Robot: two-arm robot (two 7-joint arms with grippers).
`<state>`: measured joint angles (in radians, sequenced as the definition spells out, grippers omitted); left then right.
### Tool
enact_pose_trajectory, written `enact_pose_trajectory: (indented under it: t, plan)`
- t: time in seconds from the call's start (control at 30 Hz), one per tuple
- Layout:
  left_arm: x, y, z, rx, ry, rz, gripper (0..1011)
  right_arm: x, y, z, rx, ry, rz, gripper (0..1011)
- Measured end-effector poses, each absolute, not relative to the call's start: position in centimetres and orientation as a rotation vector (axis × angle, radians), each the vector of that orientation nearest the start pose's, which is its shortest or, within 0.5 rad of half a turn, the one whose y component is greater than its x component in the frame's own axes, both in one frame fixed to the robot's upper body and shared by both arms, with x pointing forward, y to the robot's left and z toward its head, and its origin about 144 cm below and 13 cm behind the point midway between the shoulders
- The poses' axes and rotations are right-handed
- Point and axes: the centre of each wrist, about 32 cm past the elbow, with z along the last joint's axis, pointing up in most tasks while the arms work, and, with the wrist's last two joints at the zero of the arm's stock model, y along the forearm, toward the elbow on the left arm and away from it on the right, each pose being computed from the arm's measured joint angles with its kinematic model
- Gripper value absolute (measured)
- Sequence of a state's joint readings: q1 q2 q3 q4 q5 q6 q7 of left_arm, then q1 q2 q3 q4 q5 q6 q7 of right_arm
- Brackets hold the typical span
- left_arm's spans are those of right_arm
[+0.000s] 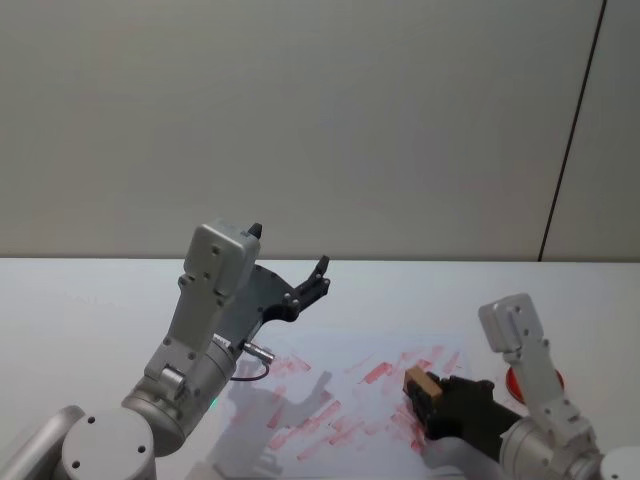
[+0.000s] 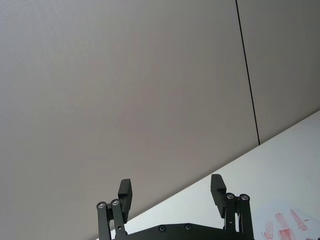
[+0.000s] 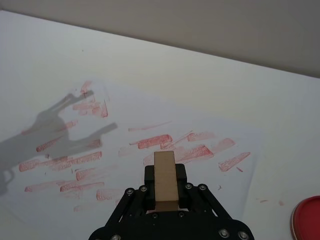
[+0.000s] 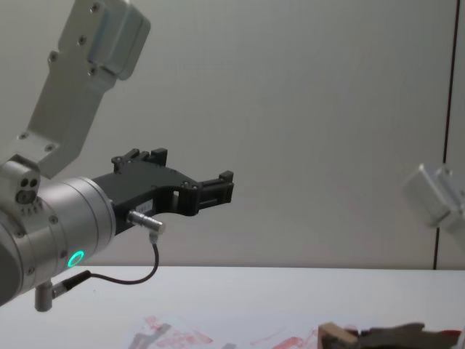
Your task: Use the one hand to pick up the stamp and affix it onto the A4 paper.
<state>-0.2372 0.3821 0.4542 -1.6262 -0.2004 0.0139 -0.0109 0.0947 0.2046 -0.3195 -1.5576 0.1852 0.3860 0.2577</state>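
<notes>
Over the 4 o'clock part of the A4 paper (image 1: 345, 352), the stamp (image 3: 166, 176) is held clamped in the jaws of the right gripper (image 3: 165, 186); contact with the sheet cannot be told. Pick-up is judged done, and the press onto the paper is left. The left gripper (image 2: 172, 192) is held raised at 9 o'clock, jaws apart, idle.

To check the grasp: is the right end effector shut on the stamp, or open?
Shut on the stamp: the jaws of the right end effector press against both its sides.
</notes>
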Motion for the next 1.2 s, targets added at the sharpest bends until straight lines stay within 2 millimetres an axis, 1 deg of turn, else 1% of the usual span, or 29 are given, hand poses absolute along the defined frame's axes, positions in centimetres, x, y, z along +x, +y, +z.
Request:
enact_pose_trajectory:
  t: [0.33, 0.8, 0.97, 1.17, 1.2]
  plan:
    - [49.2, 19.8, 120.4, 0.061, -0.268, 1.124, 1003, 47.1, -18.3, 114.1, -0.367, 0.239, -0.997, 220]
    - [49.2, 19.8, 120.4, 0.061, -0.268, 1.124, 1003, 47.1, -18.1, 113.9, -0.360, 0.224, -1.010, 220]
    - [49.2, 19.8, 120.4, 0.061, -0.268, 1.124, 1003, 47.2, -18.1, 114.8, -0.310, 0.214, -1.021, 220]
    - [49.2, 19.8, 120.4, 0.061, -0.268, 1.124, 1003, 47.4, -18.7, 117.2, -0.205, 0.196, -1.061, 220]
    - [49.2, 19.8, 120.4, 0.061, -0.268, 1.124, 1003, 47.4, -18.7, 117.2, -0.205, 0.196, -1.061, 220]
